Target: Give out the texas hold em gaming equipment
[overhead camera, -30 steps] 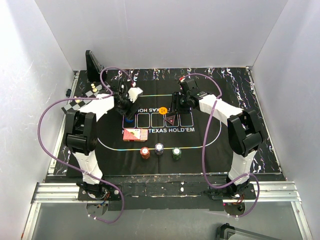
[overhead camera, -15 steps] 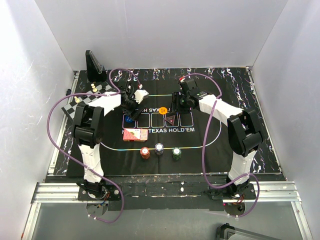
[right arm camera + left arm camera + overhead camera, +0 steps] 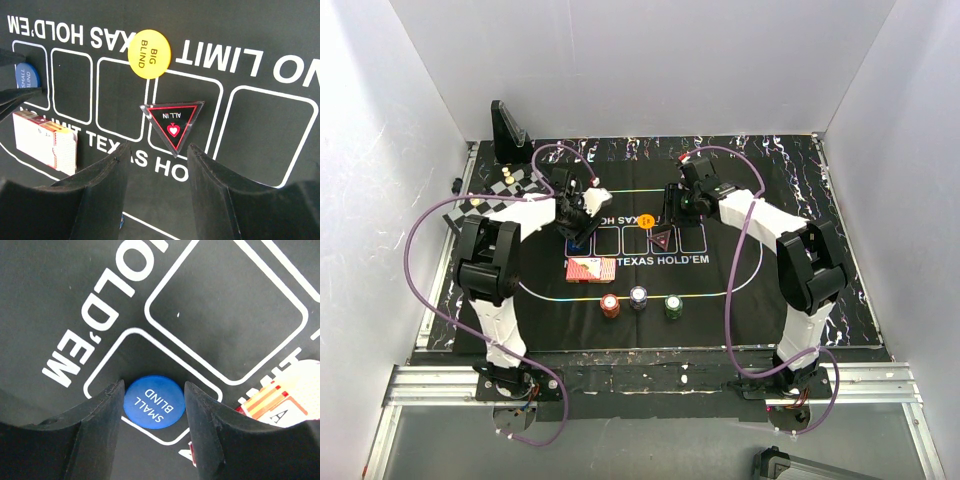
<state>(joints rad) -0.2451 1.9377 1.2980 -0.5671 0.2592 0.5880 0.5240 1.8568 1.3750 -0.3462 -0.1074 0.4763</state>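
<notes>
The blue chip [image 3: 154, 402] lies on the mat [image 3: 770, 290], inside the end card frame. The left tool [image 3: 153, 386] is clenched on it, with one finger on each side. The cards [image 3: 45, 140] lie just beside it. The orange button [image 3: 149, 54] sits on the frames' outer line, and the triangle [image 3: 172, 122] is near it. The right tool [image 3: 159, 148] hangs released near the triangle, with nothing between its fingers. A red, a grey and a green cylinder [image 3: 673, 306] stand in a row nearer to the arms.

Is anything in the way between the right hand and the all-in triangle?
Nothing visible. The all-in triangle lies flat on the mat just ahead of the open right hand; the orange button sits beyond it.
</notes>
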